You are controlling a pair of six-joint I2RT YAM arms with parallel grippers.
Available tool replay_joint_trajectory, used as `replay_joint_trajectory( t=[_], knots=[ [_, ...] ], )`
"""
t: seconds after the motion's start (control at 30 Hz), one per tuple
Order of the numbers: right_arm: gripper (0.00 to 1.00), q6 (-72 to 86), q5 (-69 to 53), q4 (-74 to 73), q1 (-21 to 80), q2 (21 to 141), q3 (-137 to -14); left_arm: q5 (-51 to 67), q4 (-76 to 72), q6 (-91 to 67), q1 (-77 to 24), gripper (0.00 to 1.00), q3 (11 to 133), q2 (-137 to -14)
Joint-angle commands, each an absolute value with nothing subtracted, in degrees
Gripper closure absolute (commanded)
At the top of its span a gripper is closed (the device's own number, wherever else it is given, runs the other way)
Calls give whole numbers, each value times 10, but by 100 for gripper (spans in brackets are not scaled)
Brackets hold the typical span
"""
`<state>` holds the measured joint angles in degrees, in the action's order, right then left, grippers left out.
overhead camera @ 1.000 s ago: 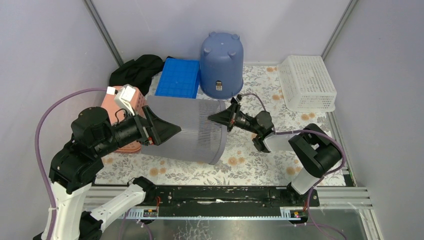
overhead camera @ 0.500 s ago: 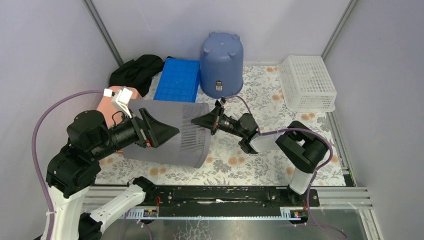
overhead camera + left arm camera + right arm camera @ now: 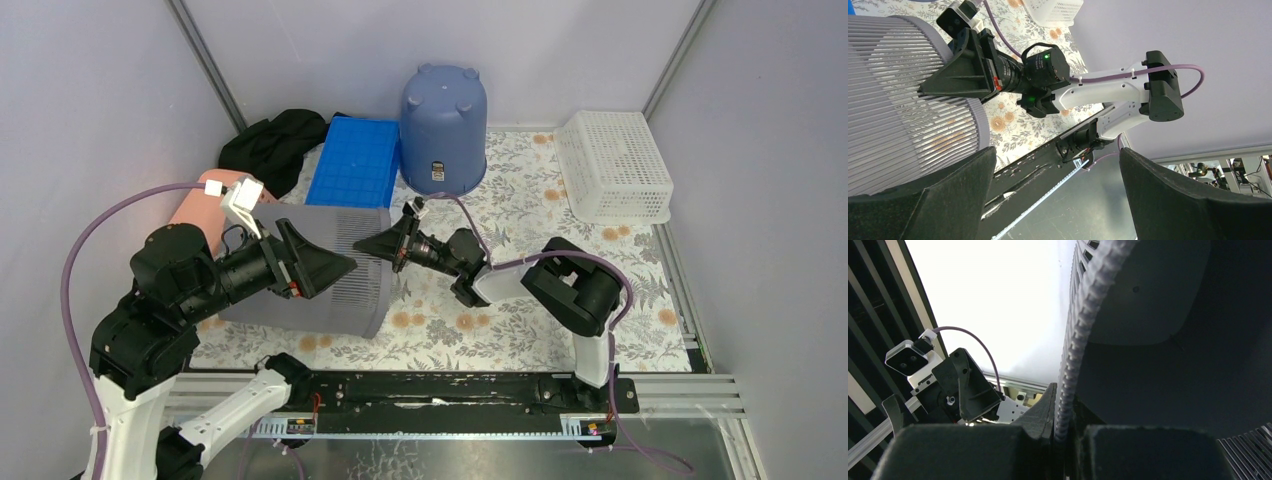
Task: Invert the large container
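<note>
The large container [image 3: 355, 295] is a grey slatted basket, tilted on the floral table at left centre, its rim toward the right. My right gripper [image 3: 368, 243] is shut on that rim; in the right wrist view the ribbed rim [image 3: 1078, 340] runs down between the closed jaws of the right gripper [image 3: 1065, 425]. My left gripper [image 3: 345, 265] hovers open over the basket's near side, holding nothing. In the left wrist view the left gripper [image 3: 1055, 165] stands wide apart, with the basket [image 3: 898, 100] at left and the right gripper [image 3: 948, 75] on its edge.
An upturned blue bucket [image 3: 443, 130] stands at the back centre, a blue crate [image 3: 355, 155] to its left and black cloth [image 3: 272, 140] beyond that. A white mesh basket [image 3: 612, 165] sits back right. A pink container [image 3: 195, 212] lies behind the left arm.
The right gripper has carried the basket's rim leftward, and the basket has swung toward the left and lies at about the same tilt. The left arm has stayed in place, still open.
</note>
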<state>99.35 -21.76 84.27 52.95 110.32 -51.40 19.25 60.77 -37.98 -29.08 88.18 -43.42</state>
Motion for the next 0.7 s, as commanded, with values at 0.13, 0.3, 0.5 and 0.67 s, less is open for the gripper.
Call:
replay_joint_trajectory(
  t=[0.13, 0.3, 0.5, 0.67],
  knots=[
    [100, 984, -188, 980, 533, 1102, -540, 208, 612, -370, -288, 0, 884, -428],
    [100, 972, -194, 979, 533, 1104, -494, 210, 610, -371, -288, 0, 876, -428],
    [96, 966, -199, 980, 533, 1101, -448, 209, 607, -370, -288, 0, 873, -433],
    [78, 965, -204, 979, 530, 1097, -422, 206, 601, -368, -288, 0, 864, -437]
  ],
)
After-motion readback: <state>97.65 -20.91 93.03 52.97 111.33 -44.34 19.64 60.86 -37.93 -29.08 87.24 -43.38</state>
